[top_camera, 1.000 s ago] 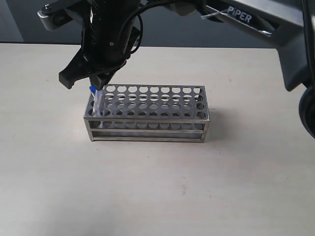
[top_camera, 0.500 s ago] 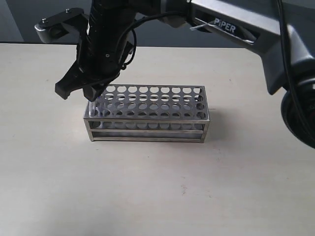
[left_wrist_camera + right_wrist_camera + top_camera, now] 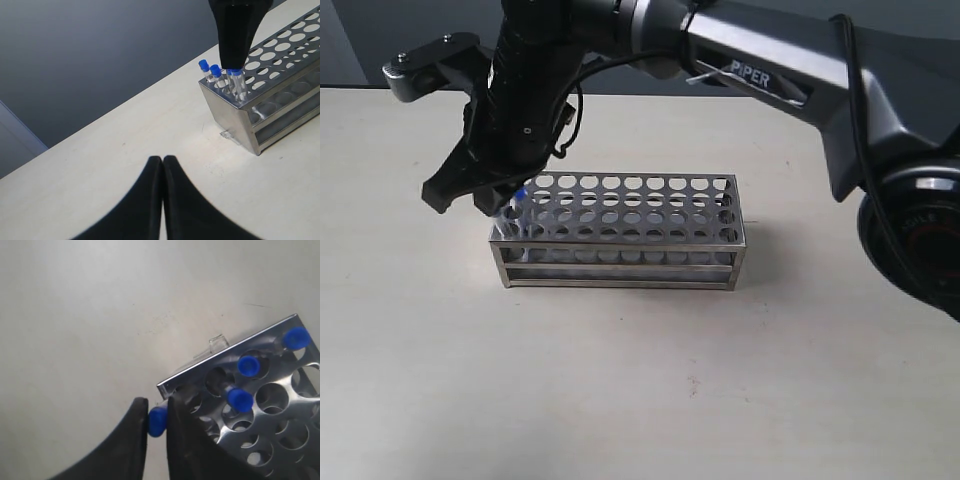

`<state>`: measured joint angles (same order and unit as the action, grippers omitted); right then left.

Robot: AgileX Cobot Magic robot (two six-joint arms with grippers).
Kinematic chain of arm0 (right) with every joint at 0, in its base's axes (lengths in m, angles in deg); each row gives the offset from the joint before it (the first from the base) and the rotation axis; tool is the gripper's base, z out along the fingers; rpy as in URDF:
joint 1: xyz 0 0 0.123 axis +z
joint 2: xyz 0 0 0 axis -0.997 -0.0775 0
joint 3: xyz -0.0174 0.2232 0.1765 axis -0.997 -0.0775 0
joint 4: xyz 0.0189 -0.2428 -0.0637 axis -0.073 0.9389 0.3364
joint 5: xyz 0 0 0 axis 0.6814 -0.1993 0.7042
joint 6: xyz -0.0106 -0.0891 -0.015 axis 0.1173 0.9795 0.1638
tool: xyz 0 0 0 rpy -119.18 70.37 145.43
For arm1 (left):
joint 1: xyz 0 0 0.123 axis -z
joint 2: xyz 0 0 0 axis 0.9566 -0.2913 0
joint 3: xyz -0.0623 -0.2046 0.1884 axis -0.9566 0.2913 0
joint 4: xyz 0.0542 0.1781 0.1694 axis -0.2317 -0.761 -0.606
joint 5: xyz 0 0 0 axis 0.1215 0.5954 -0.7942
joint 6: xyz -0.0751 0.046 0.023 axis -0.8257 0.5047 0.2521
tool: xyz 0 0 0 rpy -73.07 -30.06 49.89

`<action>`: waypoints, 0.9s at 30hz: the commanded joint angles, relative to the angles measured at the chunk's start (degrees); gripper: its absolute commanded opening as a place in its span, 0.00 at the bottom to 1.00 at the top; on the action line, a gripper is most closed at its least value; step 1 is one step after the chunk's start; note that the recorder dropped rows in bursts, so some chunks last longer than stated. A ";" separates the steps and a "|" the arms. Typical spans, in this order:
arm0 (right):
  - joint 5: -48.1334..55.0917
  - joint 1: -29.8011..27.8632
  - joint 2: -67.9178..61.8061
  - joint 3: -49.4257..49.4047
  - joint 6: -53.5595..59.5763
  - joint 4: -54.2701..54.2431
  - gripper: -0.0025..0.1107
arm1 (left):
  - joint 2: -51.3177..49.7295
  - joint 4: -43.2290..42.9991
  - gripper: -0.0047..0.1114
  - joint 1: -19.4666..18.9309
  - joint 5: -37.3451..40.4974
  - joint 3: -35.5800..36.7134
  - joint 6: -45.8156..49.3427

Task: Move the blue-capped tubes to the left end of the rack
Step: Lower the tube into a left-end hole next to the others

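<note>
Blue-capped tubes (image 3: 248, 365) fill the right wrist view. Three of them sit in holes at the end of the rack (image 3: 190, 376), and I look almost straight down on their caps. One of the three leans a bit, so I can see some of its clear side. My right fingers (image 3: 157, 409) are close together and pinch the cap of the last tube (image 3: 156, 424), right at the corner of the rack. Its long side runs away from the camera, so I see only the cap.

In the left wrist view, the rack stands on the pale worktop (image 3: 100, 150), well apart from my left fingers (image 3: 162, 167). Those are pressed together with nothing between them. The tubes stand in a short row along the near end of the rack, caps up and bottoms down. A black right finger hangs over the front tubes and hides part of a cap.

In the exterior view, the long grey rack lies across the worktop. My right arm (image 3: 770, 75) reaches over from the right to its left end, and my fingers are low there. One blue cap peeks out beside them. The clear tube under it leans a little. I cannot tell which tube that is.
</note>
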<state>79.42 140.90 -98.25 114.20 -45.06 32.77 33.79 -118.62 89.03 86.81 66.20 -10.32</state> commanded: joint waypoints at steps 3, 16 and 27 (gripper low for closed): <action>1.53 0.08 -0.46 -0.07 0.29 -1.50 0.02 | -0.20 0.09 0.05 0.22 -0.35 -0.30 -0.28; 1.99 0.08 -1.33 -0.07 0.02 -0.46 0.03 | -0.20 -0.02 0.05 0.22 -0.35 -0.30 -0.28; 4.30 0.08 -0.72 -0.07 -2.29 -0.04 0.37 | -0.20 -0.02 0.05 0.22 -0.35 -0.30 -0.28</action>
<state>82.57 140.80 -99.45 114.20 -46.69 33.13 33.79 -118.62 89.03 86.81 66.20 -10.32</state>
